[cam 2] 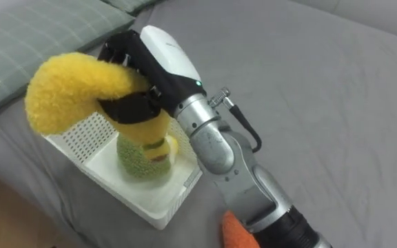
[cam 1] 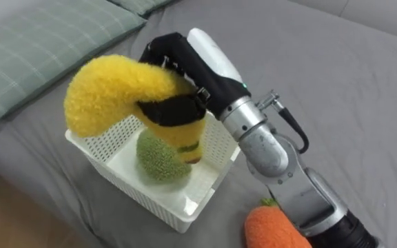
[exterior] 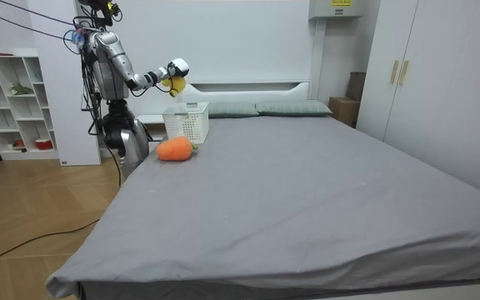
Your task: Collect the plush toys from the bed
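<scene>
The right hand [cam 1: 174, 52] hangs over the white basket [cam 1: 102, 145] with its fingers [cam 1: 171, 110] curled tight around a yellow plush banana [cam 1: 109, 89]; the dark thumb crosses the toy's middle and the white back of the hand faces up; the arm comes in from 5 o'clock. The banana's thick curved end sticks out toward 9 o'clock, past the basket's far rim; its narrower end points down into the basket, just over a green plush toy [cam 1: 158, 160], and I cannot tell whether the two touch. The green toy lies on the basket's floor, toward the 3 o'clock wall. The basket sits on the grey bed [cam 1: 336, 83], near the edge at 7 o'clock. An orange plush carrot [cam 1: 274, 231] lies on the bed at 4 o'clock from the basket, apart from it and partly behind the forearm; its green top faces the basket. A checked green pillow [cam 1: 40, 41] lies at 10 o'clock from the basket; a second pillow [cam 1: 140, 5] shows at 12 o'clock.

In the room view the robot stands beside the bed at its head end, on the room view's left, with the arm stretched out level over the basket; the carrot lies just in front of the basket there. A white shelf unit [exterior: 15, 100] stands behind the robot; a wardrobe [exterior: 440, 83] stands on the room view's right.
</scene>
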`<state>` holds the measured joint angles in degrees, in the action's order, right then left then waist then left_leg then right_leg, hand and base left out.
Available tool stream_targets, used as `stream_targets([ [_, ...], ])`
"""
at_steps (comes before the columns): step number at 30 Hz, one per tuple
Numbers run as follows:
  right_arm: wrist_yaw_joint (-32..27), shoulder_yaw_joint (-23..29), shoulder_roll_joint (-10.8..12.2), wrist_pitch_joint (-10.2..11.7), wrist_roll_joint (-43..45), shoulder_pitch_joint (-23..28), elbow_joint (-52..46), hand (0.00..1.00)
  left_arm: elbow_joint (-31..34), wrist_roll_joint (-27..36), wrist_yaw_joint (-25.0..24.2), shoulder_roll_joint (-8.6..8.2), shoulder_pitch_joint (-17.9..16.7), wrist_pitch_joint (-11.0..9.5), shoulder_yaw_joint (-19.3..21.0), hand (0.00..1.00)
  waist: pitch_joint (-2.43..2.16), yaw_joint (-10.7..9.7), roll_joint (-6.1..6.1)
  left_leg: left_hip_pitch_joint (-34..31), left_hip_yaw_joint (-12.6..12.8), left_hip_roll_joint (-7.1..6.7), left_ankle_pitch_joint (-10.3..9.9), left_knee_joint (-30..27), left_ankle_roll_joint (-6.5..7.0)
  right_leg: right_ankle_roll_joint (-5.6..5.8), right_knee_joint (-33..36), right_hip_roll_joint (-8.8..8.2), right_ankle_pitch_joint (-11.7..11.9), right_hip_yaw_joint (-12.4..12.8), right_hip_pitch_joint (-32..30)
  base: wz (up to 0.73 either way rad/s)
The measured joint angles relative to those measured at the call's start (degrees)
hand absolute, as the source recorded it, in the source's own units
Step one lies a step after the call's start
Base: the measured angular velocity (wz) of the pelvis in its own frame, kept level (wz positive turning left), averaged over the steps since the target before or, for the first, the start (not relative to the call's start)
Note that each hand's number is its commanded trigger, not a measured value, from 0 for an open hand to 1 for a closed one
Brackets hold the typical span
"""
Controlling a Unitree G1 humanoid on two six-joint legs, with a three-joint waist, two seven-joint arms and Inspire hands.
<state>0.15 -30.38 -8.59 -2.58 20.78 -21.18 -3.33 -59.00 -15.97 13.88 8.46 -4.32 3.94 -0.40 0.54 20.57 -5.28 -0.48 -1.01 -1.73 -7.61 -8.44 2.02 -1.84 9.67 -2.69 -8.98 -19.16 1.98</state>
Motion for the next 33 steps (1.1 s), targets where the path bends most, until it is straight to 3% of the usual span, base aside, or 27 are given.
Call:
stream_targets([
  [12, 1.47, 0.02, 0.27, -1.16, 2.03, -0.01, 3.02, 0.00, 0.01, -1.75, -1.86, -0.05, 0.12, 1.14, 0.11, 0.00, 0.28, 1.63, -0.43, -0.97, -0.93, -0.15, -0.05, -0.38, 0.06, 0.07, -0.07, -0.15, 0.00, -1.30, -0.35, 0.05],
  [29, 1.44, 0.97, -0.08, -1.16, 1.99, 0.00, 3.01, 0.00, 2.28, -1.76, -3.32, -0.08, 0.54, 1.60, 2.06, 0.00, 0.32, 0.02, -0.37, -0.85, -0.78, -0.15, -0.05, -0.30, 0.06, 0.07, -0.09, -0.08, 0.00, -0.86, -0.32, 0.00],
  [33, 1.13, 2.11, -0.60, -1.15, 1.93, 0.00, 3.01, 0.00, 2.32, -1.70, -3.31, -0.18, 0.58, 1.61, 2.37, 0.00, 0.51, 0.01, -0.10, -0.83, 0.02, -0.06, -0.06, -0.22, 0.07, 0.06, 0.04, -0.08, 0.00, 0.10, -0.69, -0.08],
])
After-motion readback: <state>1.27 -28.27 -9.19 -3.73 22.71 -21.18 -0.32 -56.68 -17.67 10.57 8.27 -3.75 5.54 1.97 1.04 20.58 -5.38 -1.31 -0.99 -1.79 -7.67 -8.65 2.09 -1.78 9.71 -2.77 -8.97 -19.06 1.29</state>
